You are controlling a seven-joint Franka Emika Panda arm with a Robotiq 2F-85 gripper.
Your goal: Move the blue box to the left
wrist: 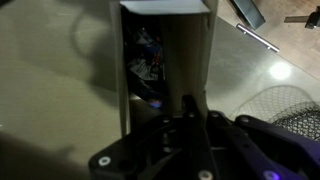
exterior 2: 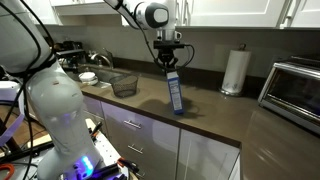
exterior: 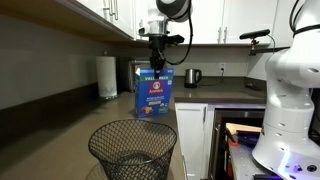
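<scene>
The blue box (exterior: pixel 154 92) stands on the dark counter, its broad face with the yellow-orange picture towards the camera. In an exterior view it (exterior 2: pixel 175 93) shows its narrow side and leans slightly. My gripper (exterior: pixel 157 58) comes down from above and sits at the box's top edge, also seen in an exterior view (exterior 2: pixel 168 63). In the wrist view the box (wrist: pixel 165 50) fills the middle and the fingers (wrist: pixel 186 105) are closed against its thin top. The box's base touches the counter.
A black wire basket (exterior: pixel 133 148) (exterior 2: pixel 124 85) stands on the counter near the sink. A paper towel roll (exterior: pixel 107 76) (exterior 2: pixel 234 72) stands by the wall. A silver toaster oven (exterior 2: pixel 295 90) is at the counter's end. A kettle (exterior: pixel 193 76) is behind.
</scene>
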